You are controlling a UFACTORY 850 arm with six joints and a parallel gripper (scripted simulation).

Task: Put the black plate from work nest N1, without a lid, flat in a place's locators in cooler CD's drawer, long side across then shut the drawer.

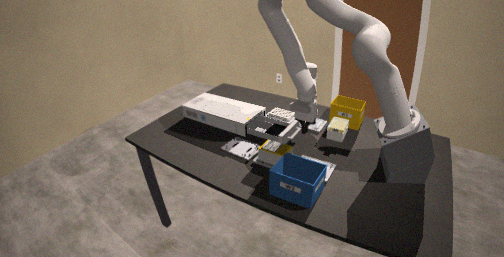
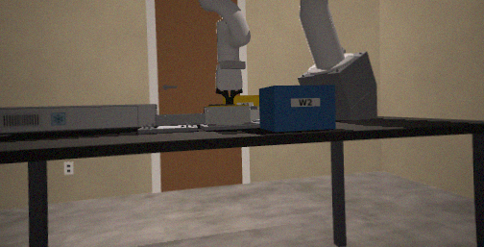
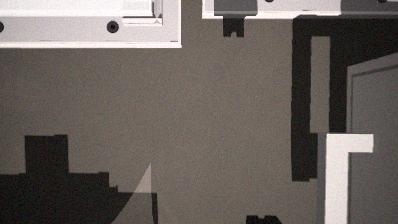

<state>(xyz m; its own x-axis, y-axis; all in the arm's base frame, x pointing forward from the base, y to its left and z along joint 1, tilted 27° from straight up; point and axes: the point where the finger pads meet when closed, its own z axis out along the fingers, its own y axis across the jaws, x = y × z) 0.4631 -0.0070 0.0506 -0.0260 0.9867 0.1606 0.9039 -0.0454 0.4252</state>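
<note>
The cooler CD (image 1: pixel 222 110) is a long white box at the back left of the bench, and its drawer (image 1: pixel 269 125) stands pulled out toward the arm. A black plate (image 1: pixel 274 131) lies inside the drawer. My gripper (image 1: pixel 304 126) is shut and empty, low over the bench just beyond the drawer's front end. The side view shows it (image 2: pixel 229 98) just above the grey blocks near the drawer (image 2: pixel 180 119). In the wrist view my fingertips (image 3: pixel 263 219) are at the bottom edge, with the white drawer front (image 3: pixel 337 175) to their right. The plate is hidden there.
A blue bin W2 (image 1: pixel 297 177) stands at the front and a yellow bin (image 1: pixel 347 110) at the back right. A white box (image 1: pixel 338 128) sits by the yellow bin. Work nests (image 1: pixel 242 149) with plates lie before the drawer. White nest frames (image 3: pixel 90 22) show at the wrist view's top.
</note>
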